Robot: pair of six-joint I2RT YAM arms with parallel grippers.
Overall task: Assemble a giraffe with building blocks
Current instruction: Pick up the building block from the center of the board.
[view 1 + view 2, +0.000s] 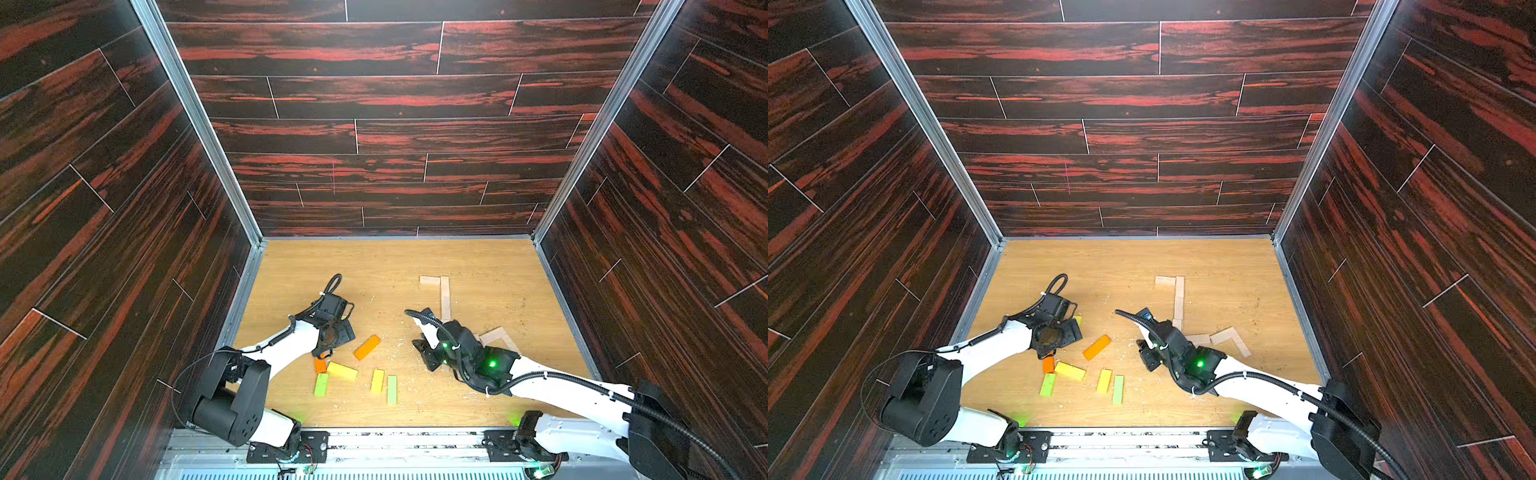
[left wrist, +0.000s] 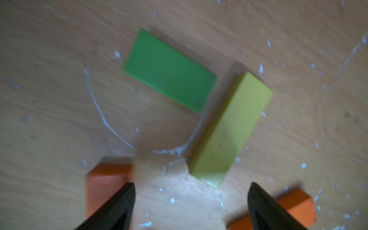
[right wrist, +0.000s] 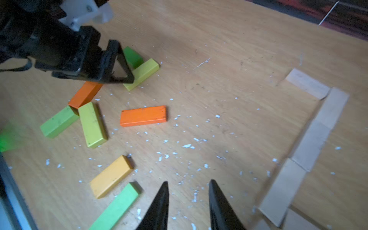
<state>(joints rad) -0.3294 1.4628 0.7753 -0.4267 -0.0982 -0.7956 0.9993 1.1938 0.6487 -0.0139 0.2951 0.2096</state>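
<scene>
Pale oak-grain laminate surface (image 1: 478, 266), bearing one curved white scratch (image 2: 100, 113). Small white flecks (image 3: 187, 146) scattered on it. Dark red-streaked wood-pattern wall panels (image 1: 374, 95) on three sides. Silver aluminium corner posts (image 1: 195, 120). Metal rail (image 1: 415, 449) along the near edge.

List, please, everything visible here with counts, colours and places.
green blocks: three, green, on the left.
yellow blocks: three, yellow, among the green ones.
orange blocks: two, orange, one mid-table, one beside the yellows.
plain blocks: several, pale wood, in lines on the right, partly hidden.
crumbs: many, white, scattered mid-table.
table: one, light wood, between dark walls.
left claw: one, black, open above coloured blocks.
right claw: one, black, slightly open, empty.
</scene>
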